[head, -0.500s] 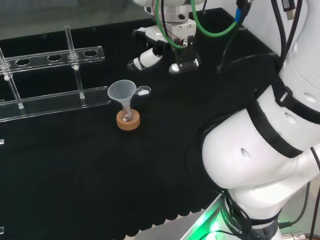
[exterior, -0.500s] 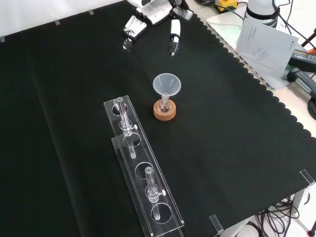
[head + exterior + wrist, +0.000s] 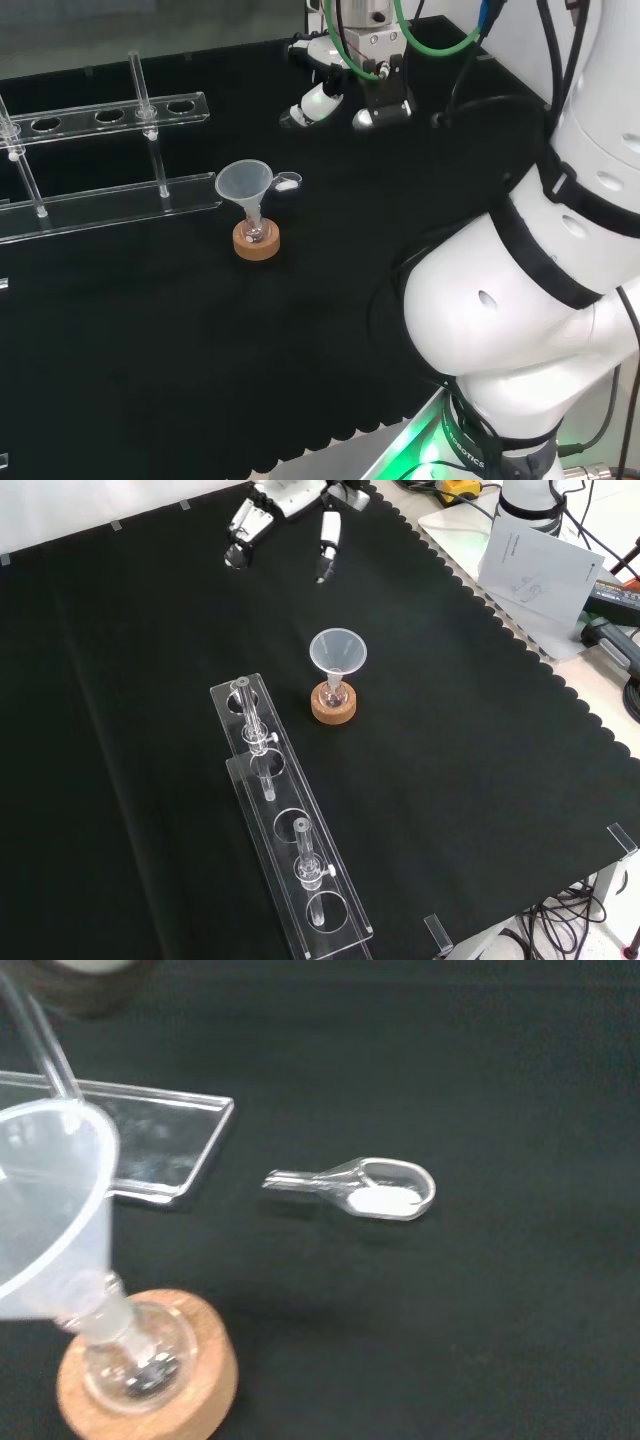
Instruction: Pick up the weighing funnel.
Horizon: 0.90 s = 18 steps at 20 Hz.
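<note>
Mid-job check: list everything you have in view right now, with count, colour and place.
weighing funnel: one, clear, lying on the cloth beside the funnel
funnel: one, clear, mouth up, stem in the flask
flask: one, small, clear, on the cork ring
cork ring: one, tan, mid-cloth
rack: one, clear, holding upright tubes, head view's left
cloth: one, black, covering the bench
papers: white, off the cloth, front view's upper right
hand: one, black and white, open, apart from the weighing funnel
arm links: white, head view's right

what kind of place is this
Probably a robotics lab's chemistry bench: a clear tube rack, a funnel in a small flask on a cork ring, a weighing funnel lying on black cloth, and a white robot arm.
</note>
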Available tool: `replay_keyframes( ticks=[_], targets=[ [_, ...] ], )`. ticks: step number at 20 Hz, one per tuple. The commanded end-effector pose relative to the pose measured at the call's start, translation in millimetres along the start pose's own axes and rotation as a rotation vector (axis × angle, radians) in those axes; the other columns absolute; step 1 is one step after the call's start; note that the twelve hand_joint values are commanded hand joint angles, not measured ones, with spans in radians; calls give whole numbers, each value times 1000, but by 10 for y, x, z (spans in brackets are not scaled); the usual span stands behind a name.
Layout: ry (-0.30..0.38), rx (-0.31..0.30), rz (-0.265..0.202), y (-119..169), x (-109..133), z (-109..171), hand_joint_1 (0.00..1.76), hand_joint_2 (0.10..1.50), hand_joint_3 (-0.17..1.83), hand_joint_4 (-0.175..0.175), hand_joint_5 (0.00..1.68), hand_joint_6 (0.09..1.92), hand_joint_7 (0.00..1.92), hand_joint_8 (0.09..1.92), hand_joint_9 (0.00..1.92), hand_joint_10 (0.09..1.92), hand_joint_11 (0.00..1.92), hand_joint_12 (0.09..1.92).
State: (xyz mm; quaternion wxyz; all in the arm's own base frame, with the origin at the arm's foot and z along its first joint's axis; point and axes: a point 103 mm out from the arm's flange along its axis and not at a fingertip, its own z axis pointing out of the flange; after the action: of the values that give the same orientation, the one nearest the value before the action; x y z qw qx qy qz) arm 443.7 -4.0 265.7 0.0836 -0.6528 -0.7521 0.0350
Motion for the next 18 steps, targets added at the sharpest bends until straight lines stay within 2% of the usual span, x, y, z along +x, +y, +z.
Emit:
replay_keyframes(
  ticks=[1, 7, 18],
  targets=[
    [-57, 40, 53, 253, -289, 39, 846, 689, 427, -72, 470, 87, 362, 714, 613, 597, 458, 1331],
    [-62, 94, 56, 518, -381, 249, 888, 652, 517, -54, 593, 87, 431, 719, 668, 584, 483, 1319],
    [-63, 178, 6, 888, -321, 776, 887, 628, 558, -46, 645, 106, 469, 703, 705, 562, 507, 1297]
  ],
)
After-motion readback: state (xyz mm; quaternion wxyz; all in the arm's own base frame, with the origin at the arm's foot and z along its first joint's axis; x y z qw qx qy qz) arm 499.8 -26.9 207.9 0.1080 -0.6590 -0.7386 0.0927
